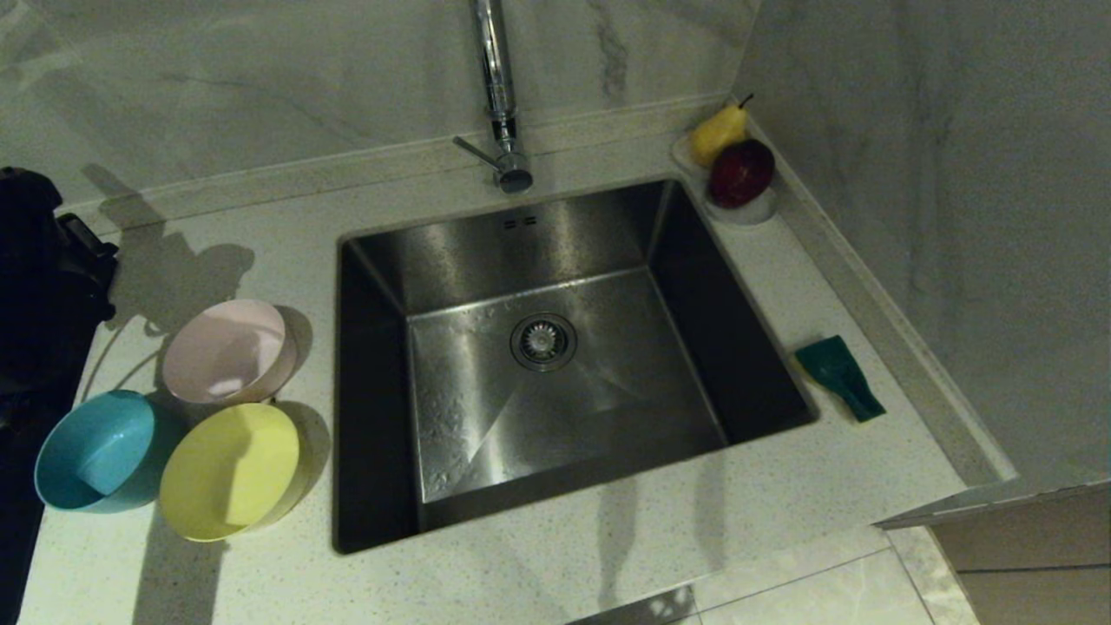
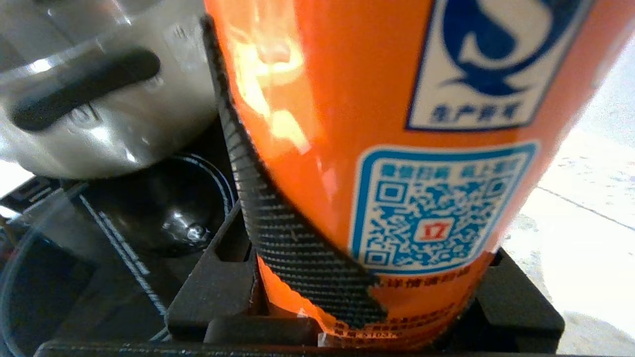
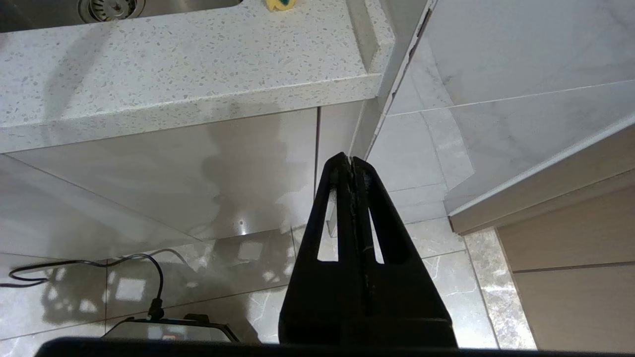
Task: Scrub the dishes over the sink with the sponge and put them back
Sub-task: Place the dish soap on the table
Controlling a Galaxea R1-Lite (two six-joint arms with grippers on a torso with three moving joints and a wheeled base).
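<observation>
- The large square stainless steel sink (image 1: 555,365) is set in the speckled white counter (image 1: 538,564), drain strainer in its floor, tall chrome tap (image 1: 499,95) behind.
- Three round plastic bowls sit close together on the counter left of the sink: pale pink (image 1: 227,351), light blue (image 1: 97,451), yellow (image 1: 233,470).
- The left gripper (image 2: 362,307) clasps an orange can (image 2: 377,148) between its fingers.
- The right gripper (image 3: 351,166) hangs higher than the counter, just past its front edge, fingers pressed together, holding nothing.
- The green-faced yellow sponge (image 1: 840,375) lies right of the sink.
</observation>
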